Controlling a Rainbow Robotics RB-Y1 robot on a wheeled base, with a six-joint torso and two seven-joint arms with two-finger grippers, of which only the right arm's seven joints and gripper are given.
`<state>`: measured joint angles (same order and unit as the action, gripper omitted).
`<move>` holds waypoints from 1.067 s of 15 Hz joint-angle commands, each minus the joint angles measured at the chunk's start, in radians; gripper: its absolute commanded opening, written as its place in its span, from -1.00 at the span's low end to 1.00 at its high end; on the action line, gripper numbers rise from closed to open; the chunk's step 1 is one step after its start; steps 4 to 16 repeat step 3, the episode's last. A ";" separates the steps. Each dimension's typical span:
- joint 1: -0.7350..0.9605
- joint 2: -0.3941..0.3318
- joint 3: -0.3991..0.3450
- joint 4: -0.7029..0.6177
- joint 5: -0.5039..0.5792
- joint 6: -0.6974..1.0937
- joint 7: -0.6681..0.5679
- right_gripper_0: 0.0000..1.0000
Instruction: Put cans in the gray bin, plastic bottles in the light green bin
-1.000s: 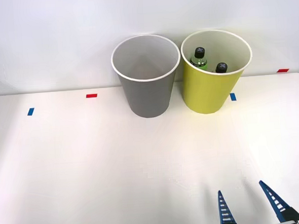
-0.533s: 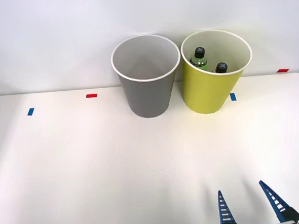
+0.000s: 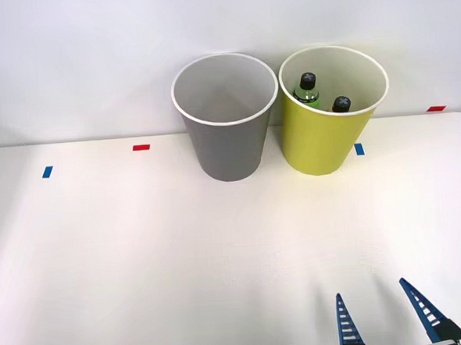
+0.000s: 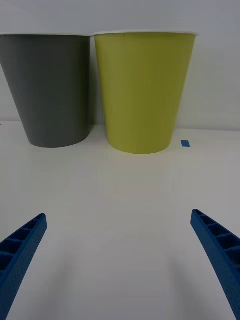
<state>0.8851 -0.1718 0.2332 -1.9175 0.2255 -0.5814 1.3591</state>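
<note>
While right gripper [image 3: 384, 319] hovers wide open at 5 o'clock | plastic bottles [image 3: 307, 89] in light green bin [image 3: 322, 139] | gray bin [image 3: 227, 149] at its 9 o'clock

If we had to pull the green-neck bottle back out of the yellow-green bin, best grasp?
Grip the green-neck bottle at its neck just under the black cap, coming straight down from above. It stands roughly upright inside the light green bin, whose tall wall blocks any side approach. The right gripper is open, low over the table.

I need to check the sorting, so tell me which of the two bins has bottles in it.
The light green bin, to the right of the gray bin. Two black-capped plastic bottles stand inside it; the gray one shows just its pale inside.
</note>
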 commanded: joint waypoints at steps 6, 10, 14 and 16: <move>0.000 0.000 0.000 0.000 0.000 0.000 0.000 1.00; 0.000 0.000 0.000 0.000 0.000 0.000 0.000 1.00; 0.000 0.000 0.000 0.000 0.000 0.000 0.000 1.00; 0.000 0.000 0.000 0.000 0.000 0.000 0.000 1.00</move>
